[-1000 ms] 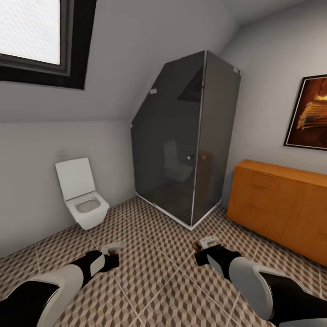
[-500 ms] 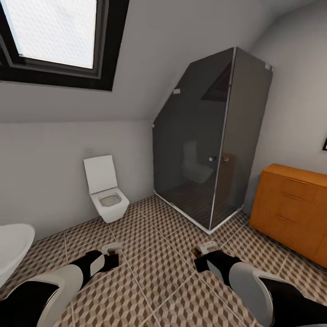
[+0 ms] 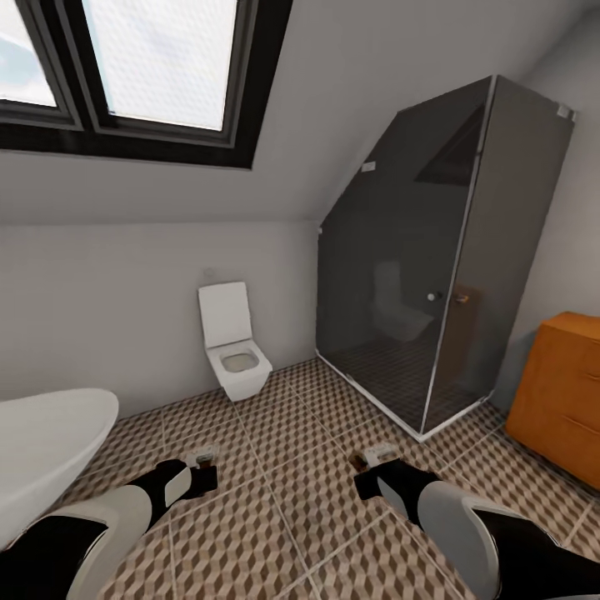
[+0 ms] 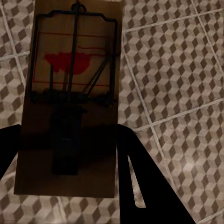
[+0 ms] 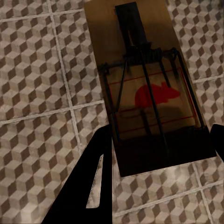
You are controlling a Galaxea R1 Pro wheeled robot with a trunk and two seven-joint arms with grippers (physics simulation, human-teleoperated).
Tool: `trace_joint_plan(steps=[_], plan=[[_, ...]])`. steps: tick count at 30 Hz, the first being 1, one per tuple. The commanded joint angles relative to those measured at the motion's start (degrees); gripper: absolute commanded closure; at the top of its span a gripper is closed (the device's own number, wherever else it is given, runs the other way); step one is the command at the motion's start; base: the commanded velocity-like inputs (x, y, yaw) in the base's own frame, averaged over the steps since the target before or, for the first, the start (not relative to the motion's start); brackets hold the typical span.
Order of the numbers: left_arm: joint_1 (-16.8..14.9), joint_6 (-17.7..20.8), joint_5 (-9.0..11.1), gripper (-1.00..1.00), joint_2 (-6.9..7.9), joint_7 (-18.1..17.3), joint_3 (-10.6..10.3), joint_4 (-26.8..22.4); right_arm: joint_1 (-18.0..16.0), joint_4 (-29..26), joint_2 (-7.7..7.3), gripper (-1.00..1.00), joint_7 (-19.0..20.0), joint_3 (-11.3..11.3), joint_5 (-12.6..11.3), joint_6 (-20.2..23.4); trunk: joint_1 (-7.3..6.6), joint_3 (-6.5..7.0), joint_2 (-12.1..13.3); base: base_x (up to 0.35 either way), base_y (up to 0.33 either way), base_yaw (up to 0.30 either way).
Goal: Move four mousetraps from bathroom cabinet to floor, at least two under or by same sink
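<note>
Each of my grippers holds a mousetrap over the bathroom floor (image 3: 292, 467). In the left wrist view a brown mousetrap (image 4: 74, 70) with a red mark and wire bar sits between the dark fingers of my left gripper (image 4: 67, 140), which is shut on it. My right gripper (image 5: 161, 140) is likewise shut on a second mousetrap (image 5: 149, 93). In the head view the left gripper (image 3: 200, 468) and right gripper (image 3: 375, 468) hang low over the cube-patterned tiles. The orange-brown cabinet (image 3: 560, 392) stands at the right edge, partly cut off.
A white basin (image 3: 46, 442) curves in at the lower left. A wall-hung toilet (image 3: 236, 354) sits against the far wall beneath a sloped ceiling and dark-framed window (image 3: 142, 75). A dark glass shower cabin (image 3: 433, 275) fills the far right corner.
The head view has swung left: cabinet and shower slid right, the picture on the wall left the view, and the white basin came in. Both grippers keep their mousetraps.
</note>
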Motion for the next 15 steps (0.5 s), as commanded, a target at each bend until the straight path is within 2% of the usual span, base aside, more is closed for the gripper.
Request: trace_joint_plan(steps=[1,9,15], plan=[[-0.04,0.23,0.39,1.00,0.02,-0.05,-0.50,-0.02,-0.07,0.04,0.02,1.00,0.08,-0.46,0.52,0.17,0.00,-0.07,-0.05,0.000,0.000,0.300],[-0.04,0.21,0.39,1.00,0.05,-0.05,-0.46,-0.02,0.01,0.04,0.14,1.00,0.08,-0.46,0.69,0.08,0.00,-0.07,-0.05,0.000,0.000,0.300],[-0.04,-1.61,0.48,1.00,0.95,-0.05,-0.46,0.00,0.00,0.03,0.15,1.00,0.08,-0.46,0.64,0.08,0.00,-0.07,-0.05,0.000,0.000,0.300]])
